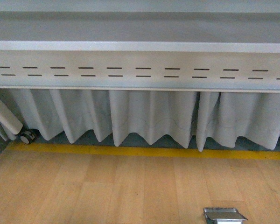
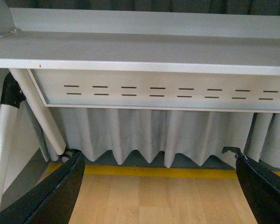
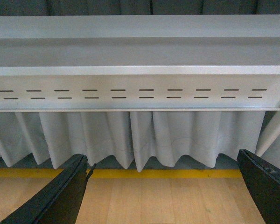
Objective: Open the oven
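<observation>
The oven is out of view in all three views. My left gripper (image 2: 161, 186) is open, its two black fingers (image 2: 56, 196) far apart over bare wooden floor, with nothing between them. My right gripper (image 3: 163, 186) is open too, black fingers (image 3: 60, 196) wide apart above the floor, holding nothing. Neither arm shows in the front view.
A grey table (image 1: 140, 46) with a slotted metal apron (image 1: 140, 71) spans the front view. White curtain (image 1: 149, 119) hangs behind it, above a yellow floor stripe (image 1: 144, 151). A white table leg with a caster (image 1: 27, 136) stands at left. A metal floor box (image 1: 224, 215) sits low right.
</observation>
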